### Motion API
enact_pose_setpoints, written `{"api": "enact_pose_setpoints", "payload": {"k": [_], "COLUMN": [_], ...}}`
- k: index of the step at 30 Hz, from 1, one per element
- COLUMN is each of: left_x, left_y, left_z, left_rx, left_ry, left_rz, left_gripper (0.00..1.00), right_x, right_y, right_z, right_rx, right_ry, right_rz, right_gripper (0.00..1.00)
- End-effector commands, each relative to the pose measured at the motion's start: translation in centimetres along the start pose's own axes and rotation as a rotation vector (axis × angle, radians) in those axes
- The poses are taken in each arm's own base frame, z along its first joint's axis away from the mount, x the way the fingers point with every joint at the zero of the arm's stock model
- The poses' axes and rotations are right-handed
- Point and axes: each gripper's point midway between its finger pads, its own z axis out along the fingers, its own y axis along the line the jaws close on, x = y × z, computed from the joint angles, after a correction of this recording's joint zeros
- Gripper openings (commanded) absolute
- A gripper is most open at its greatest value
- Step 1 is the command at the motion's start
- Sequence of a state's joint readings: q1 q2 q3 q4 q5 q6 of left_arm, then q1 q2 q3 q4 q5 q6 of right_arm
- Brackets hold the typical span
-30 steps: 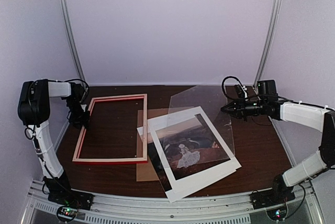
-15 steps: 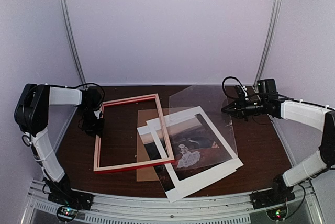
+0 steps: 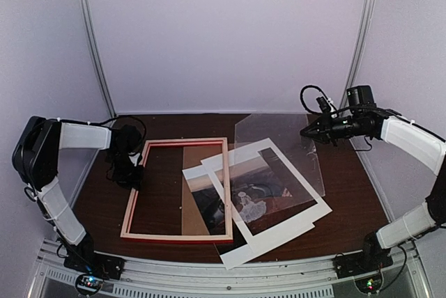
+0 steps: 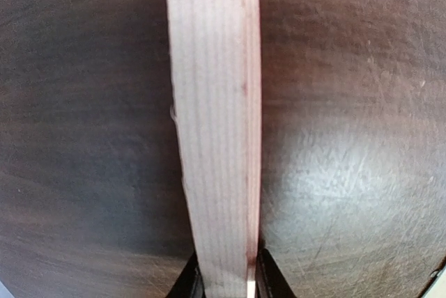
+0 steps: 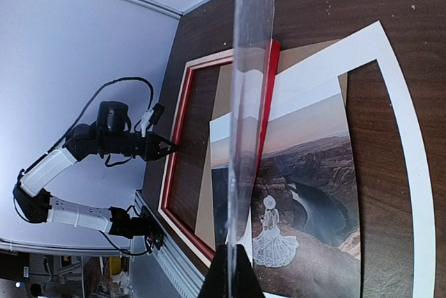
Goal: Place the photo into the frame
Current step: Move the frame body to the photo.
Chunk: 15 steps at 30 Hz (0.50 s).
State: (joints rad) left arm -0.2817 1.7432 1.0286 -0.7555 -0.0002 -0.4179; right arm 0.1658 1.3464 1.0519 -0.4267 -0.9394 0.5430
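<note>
1. The left pincer (image 3: 132, 173) is on the left side of the table (image 3: 348, 193). It is clamped on the left bar of the frame (image 3: 134, 200). In the left wrist view, the pincer (image 4: 226, 287) squeezes the pale wood bar (image 4: 216, 138) from both sides.
2. The frame is on the left half of the table with its pale wood back facing up. A thin red edge shows along its near side. In the right wrist view the frame (image 5: 175, 138) shows red along its edges.
3. A brown board (image 3: 197, 159) lies flat on the table. It shows through the right part of the frame's opening.
4. The right bar of the frame lies across the left part of the photo (image 3: 261, 193). The photo is in the middle of the table, turned at a slant. It shows a figure in a white dress in a dark, rocky place. The rest of the photo sticks out to the right of the frame.
5. A white border card (image 3: 244, 153) lies on top of the photo, and the picture shows through its big hole.
6. A clear sheet (image 3: 279, 138) covers the far right part of the photo and card.
7. The right pincer (image 3: 306, 133) is at the far right. It is shut tight on the right edge of the clear sheet. In the right wrist view, the sheet (image 5: 247, 103) is seen edge-on, and it rises straight out of the closed pincer (image 5: 230, 273).
</note>
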Motion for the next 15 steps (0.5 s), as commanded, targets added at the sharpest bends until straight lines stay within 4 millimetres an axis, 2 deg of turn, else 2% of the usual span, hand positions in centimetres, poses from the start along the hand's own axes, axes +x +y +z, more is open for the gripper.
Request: {"api": "enact_pose_setpoints", "payload": {"k": [1,5,8,11,15], "left_x": [0.6,0.0,-0.7,-1.8,-3.2], "left_y": [0.0,-1.3,-2.1,-2.5,-2.8], "left_z": [-0.4,-1.2,-1.8,-2.9,-4.6], "left_rx": [-0.003,0.077,0.12,0.143,0.166], "left_ry": [-0.014,-0.044,-0.074,-0.124,-0.196], "left_rz": [-0.007,-0.034,-0.057,-0.071,-0.076], "left_gripper": [0.22,0.29,0.41,0.51,0.63], "right_x": [-2.1,-3.1,-3.6,-3.5,-3.1], "right_y": [1.6,3.4,5.0,6.8,10.2], "right_z": [-2.3,-3.2,-3.3,-2.4,-0.4], "right_rx": [0.072,0.065,0.035,0.002,-0.062], "right_ry": [-0.068,-0.091,-0.109,-0.1,-0.078], "right_rz": [-0.099,-0.108,-0.108,-0.112,-0.136], "right_gripper": [0.0,0.0,0.0,0.0,0.0]}}
